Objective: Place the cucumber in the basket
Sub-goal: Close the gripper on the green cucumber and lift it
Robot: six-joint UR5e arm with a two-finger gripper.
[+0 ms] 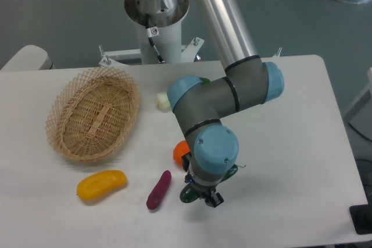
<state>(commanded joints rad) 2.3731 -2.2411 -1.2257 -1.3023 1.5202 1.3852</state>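
Carry step, lower centre: tool [200, 194] down gripping cucumber [187, 194], mostly hidden beneath wrist above table [279, 161]; jaw opening indiscernible. Next, probably: carry toward basket [93, 114], upper left.

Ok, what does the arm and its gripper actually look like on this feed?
The arm has shiny silver tube links, dark grey joint housings and light blue caps. It stands on a white pedestal base with a thin black cable and a small red-marked tag. The gripper is small, black and mostly hidden under the wrist.
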